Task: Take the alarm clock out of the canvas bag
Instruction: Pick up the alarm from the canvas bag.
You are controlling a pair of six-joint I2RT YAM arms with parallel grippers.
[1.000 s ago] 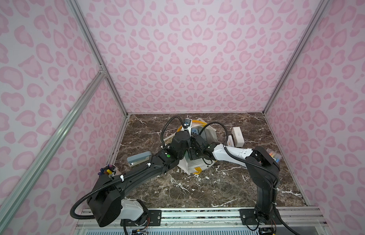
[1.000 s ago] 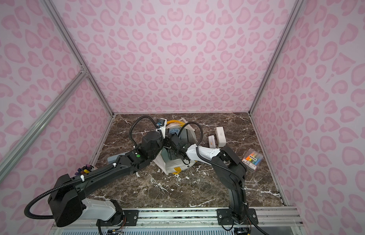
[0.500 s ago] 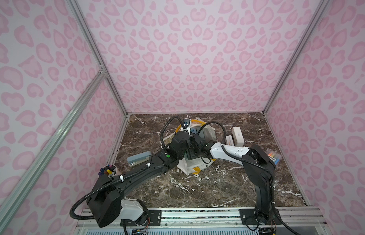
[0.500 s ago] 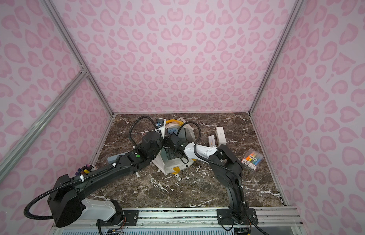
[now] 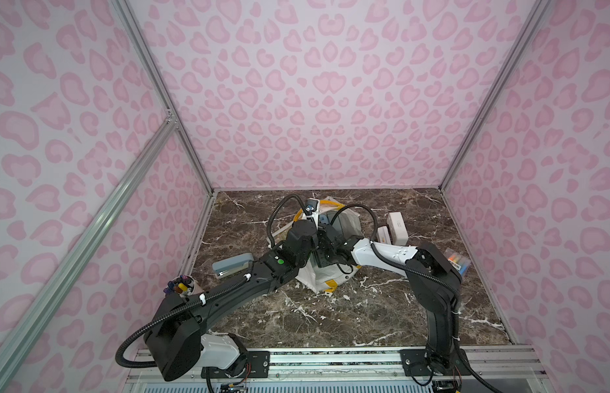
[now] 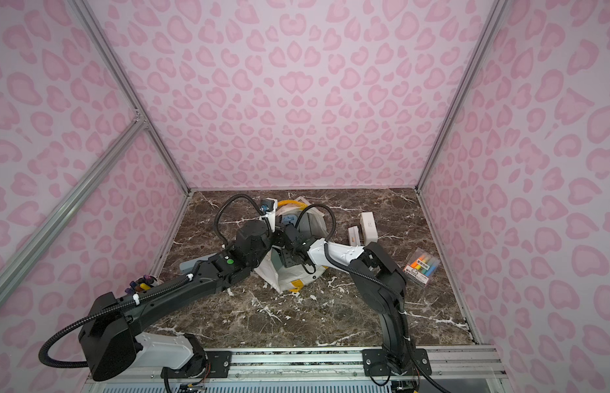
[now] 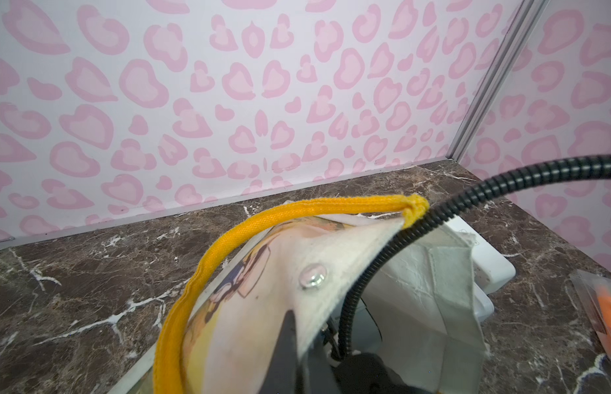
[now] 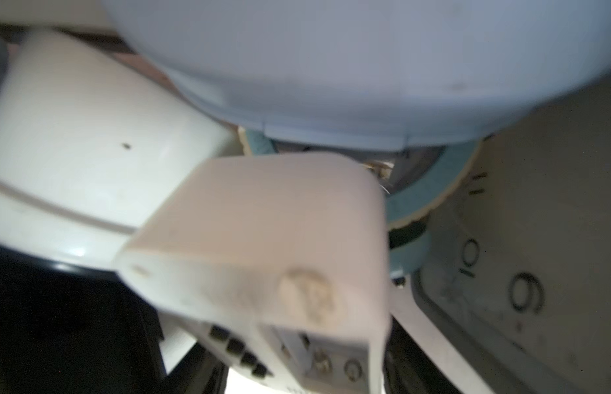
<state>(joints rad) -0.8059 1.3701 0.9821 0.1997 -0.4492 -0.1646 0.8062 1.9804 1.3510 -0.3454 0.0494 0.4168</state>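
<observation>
The white canvas bag (image 5: 317,282) (image 6: 286,282) lies in the middle of the marble floor, mouth held up. My left gripper (image 7: 292,327) is shut on its rim just below the snap button, beside the yellow handle (image 7: 229,238). My right gripper (image 5: 327,243) (image 6: 290,240) reaches inside the bag. In the right wrist view a white box-shaped alarm clock (image 8: 263,238) with black buttons lies between the dark fingers (image 8: 75,334). The picture is blurred, so whether they press on it does not show. A pale blue round body (image 8: 331,68) and a dial with numerals (image 8: 502,273) crowd around it.
Two white boxes (image 5: 397,226) stand right of the bag. A grey stapler (image 5: 232,265) and a cup of pens (image 5: 181,285) sit at the left, a pack of highlighters (image 5: 456,260) by the right wall. Both forearms cross over the bag.
The right arm has sunk a little deeper into the bag, its gripper closing. The left arm and the bag's rim have stayed where they were.
</observation>
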